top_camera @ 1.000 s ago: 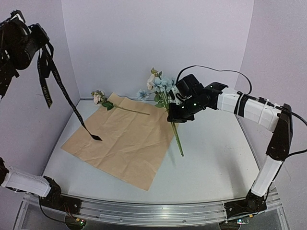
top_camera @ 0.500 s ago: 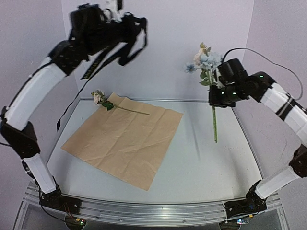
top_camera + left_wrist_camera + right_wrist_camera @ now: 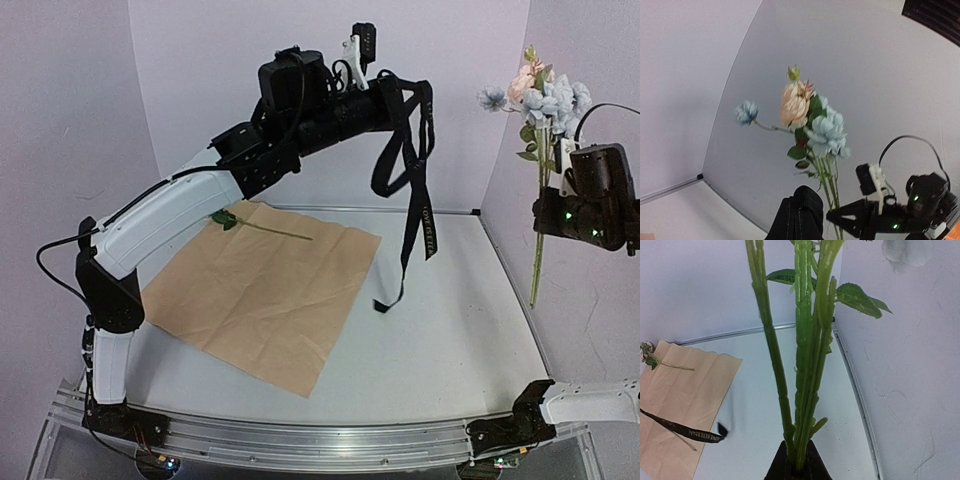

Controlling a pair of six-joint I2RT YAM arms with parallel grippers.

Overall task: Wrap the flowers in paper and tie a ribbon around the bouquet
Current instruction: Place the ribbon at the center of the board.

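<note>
Pale lilac walls (image 3: 180,80) enclose a white tabletop (image 3: 450,330). At left lies the large, thin, creased rectangular sheet of paper (image 3: 260,290), tan side up, with one loose green-stemmed sprig (image 3: 270,230) across its far edge. The sheet looks flimsy and is probably best lifted by a corner. Above the middle, the left gripper (image 3: 385,98) is pressed together on the long black lettered ribbon (image 3: 408,170), which hangs limp with its tail near the table. It is likely light and slippery. At far right, the right gripper (image 3: 797,471) pinches the thin stems of the artificial flowers (image 3: 542,95), pale blue and peach blooms upright in the air. They seem light and springy, safest held low on the stems.
</note>
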